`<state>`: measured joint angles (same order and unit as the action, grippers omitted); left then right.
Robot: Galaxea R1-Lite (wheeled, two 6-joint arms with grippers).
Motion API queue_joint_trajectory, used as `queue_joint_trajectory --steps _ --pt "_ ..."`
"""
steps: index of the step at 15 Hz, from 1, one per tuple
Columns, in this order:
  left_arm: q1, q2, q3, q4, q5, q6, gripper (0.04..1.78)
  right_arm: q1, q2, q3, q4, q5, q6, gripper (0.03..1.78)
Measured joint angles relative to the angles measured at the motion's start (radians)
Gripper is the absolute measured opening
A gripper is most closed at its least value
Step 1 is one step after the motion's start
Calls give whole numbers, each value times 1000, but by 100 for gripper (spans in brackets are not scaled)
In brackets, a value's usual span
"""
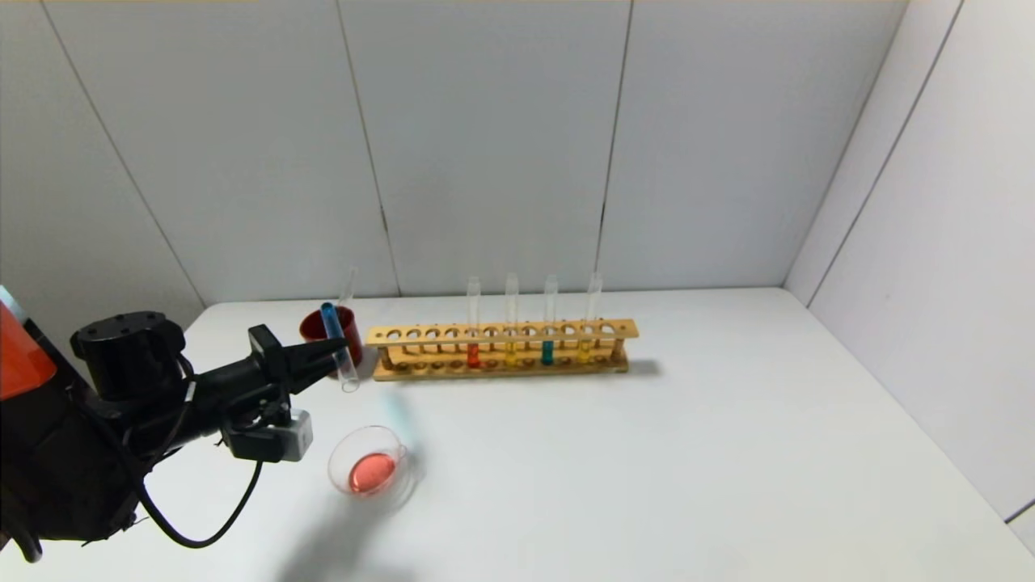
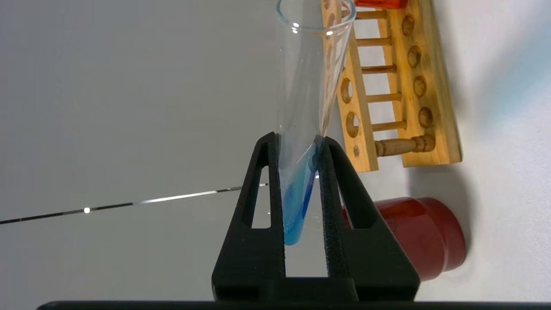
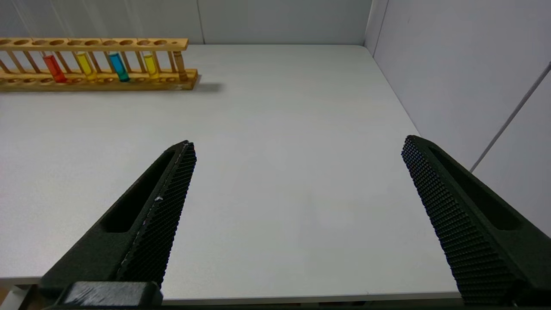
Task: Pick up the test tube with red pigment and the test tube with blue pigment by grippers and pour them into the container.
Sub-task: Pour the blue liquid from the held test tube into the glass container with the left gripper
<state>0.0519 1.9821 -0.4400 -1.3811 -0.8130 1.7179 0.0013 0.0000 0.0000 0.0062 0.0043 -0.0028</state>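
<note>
1. My left gripper [image 2: 301, 142] is clamped on the blue tube [image 1: 338, 347], pinching it near the middle, short of the closed end where the blue liquid sits. The tube is tipped nearly level, mouth toward the front.
2. My right gripper [image 3: 297, 150] is spread wide and holds nothing, above bare table [image 3: 280, 193], well apart from the rack [image 3: 99, 82].
3. The tube's mouth hangs between the red cup [image 1: 331, 331] and the glass dish [image 1: 372, 469], not over the dish, which already holds pink-red liquid.
4. Risks, in my judgement: liquid running out onto the table short of the dish; glass slipping in the grip; the mouth knocking the cup.
5. Hard to make out: how much blue remains, a faint second tube behind the cup, and my right arm, which the head view does not show.
</note>
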Motion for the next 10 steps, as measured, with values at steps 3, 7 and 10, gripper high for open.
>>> queue_joint_trajectory --steps 3,7,10 --pt "1 8 0 -1 -1 1 30 0 0 0 0 0 0 175" --pt "1 20 -4 -4 -26 5 30 0 0 0 0 0 0 175" --pt "4 29 -4 -23 -33 6 30 0 0 0 0 0 0 175"
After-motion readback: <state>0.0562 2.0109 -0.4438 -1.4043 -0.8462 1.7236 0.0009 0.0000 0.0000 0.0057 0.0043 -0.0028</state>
